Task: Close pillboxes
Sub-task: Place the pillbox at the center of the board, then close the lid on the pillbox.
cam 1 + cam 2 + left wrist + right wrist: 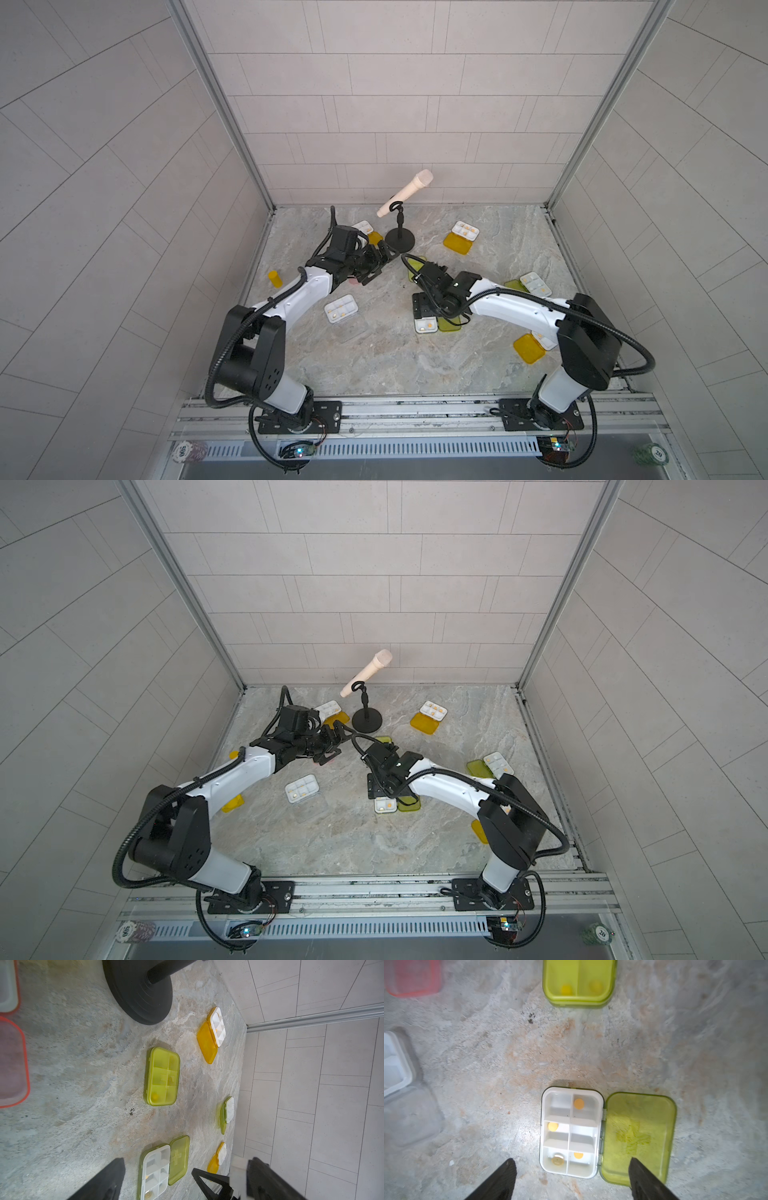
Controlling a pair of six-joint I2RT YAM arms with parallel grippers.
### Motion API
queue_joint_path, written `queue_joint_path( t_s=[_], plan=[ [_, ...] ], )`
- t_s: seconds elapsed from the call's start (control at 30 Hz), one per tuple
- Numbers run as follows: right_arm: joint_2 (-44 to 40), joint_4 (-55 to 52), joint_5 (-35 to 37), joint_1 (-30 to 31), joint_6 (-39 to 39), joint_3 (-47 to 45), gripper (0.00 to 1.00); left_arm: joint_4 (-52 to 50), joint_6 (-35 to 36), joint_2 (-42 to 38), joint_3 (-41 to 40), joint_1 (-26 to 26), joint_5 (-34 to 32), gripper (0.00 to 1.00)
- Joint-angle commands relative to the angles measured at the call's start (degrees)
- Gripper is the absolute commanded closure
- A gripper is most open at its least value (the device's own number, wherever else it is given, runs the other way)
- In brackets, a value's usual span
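My right gripper (pixel 572 1169) hangs open just above an open lime-green pillbox (pixel 571 1132), whose lid (pixel 639 1138) lies flat beside its white tray; nothing is between the fingers. In both top views this gripper (pixel 422 307) points down at that box (pixel 426 325). A closed green pillbox (pixel 579 982) lies beyond it. My left gripper (pixel 188 1159) is open and empty near the microphone stand, above a pink pillbox (pixel 12 1061) that is mostly hidden in a top view (pixel 353 281). Open pillboxes: clear (pixel 340 309), orange (pixel 461 239), orange (pixel 365 228), green (pixel 530 284), orange (pixel 530 347).
A microphone stand with a black round base (pixel 400 240) stands at the back centre, close to my left gripper (pixel 380 259). A small yellow bottle (pixel 275 279) stands at the left edge. Walls close in the marbled floor (pixel 374 361) on three sides.
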Motion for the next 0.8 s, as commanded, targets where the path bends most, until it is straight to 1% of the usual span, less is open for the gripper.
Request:
queue_joint_path(
  t_s=[0.0, 0.17, 0.23, 0.37, 0.43, 0.53, 0.77],
  plan=[
    [-5.41, -2.21, 3.07, -2.65, -3.66, -4.26, 0.13, 1.19, -0.93, 1.52, -0.71, -2.49, -0.05, 0.03],
    [-11.53, -0.01, 0.55, -11.04, -8.3, -10.34, 0.13, 0.51, -0.45, 4.5, -0.38, -6.11, -0.14, 0.03],
    [-13.11, 0.78, -1.92, -14.56, -10.48, -12.45, 0.13, 0.1, -0.11, 5.16, -0.23, -7.0, -0.55, 0.03],
    [-13.96, 2.46, -10.12, -20.84, -14.57, -15.27, 0.15, -1.76, 0.97, 6.29, 0.25, -8.45, -1.62, 0.03],
    [-14.14, 3.69, -12.7, -22.57, -14.49, -16.41, 0.16, -2.54, 1.35, 6.95, 0.31, -9.26, -2.46, 0.03],
    [-13.22, 5.59, -20.39, -24.63, -16.56, -17.28, 0.15, -3.68, 1.7, 7.83, 0.33, -10.11, -3.97, 0.03],
    [-8.81, 8.92, -28.11, -24.75, -17.45, -17.63, 0.14, -5.57, 2.18, 9.95, 0.94, -11.34, -5.06, 0.03]
  ],
)
